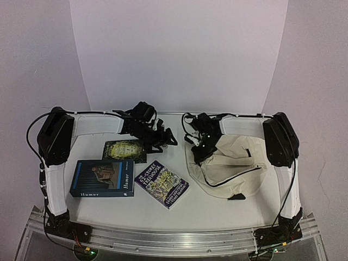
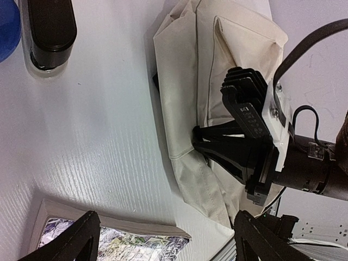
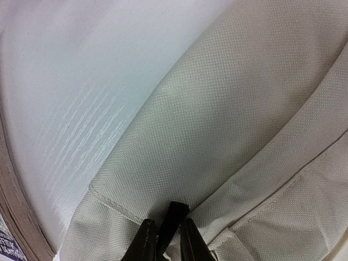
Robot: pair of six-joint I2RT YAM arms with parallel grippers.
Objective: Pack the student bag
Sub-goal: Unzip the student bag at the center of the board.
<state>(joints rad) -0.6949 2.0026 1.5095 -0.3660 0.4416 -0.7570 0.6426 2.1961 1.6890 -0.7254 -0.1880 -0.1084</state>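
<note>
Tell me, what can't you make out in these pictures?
- Inside of the student bag: shown in no view; its own fabric covers it.
- Title of the green book: top view, too small and dim.
- Black piece between the right claw's fingers: right wrist view, cut off by the bottom edge; could be a tab or a zipper pull.
- Purple book: left wrist view, mostly cut off by the bottom edge.

The white bench (image 1: 217,209) carries a cream student bag (image 1: 234,166) at the right. Left of it lie a purple book (image 1: 162,184), a blue book (image 1: 102,178) and, behind them, a dark book (image 1: 125,150).
</note>
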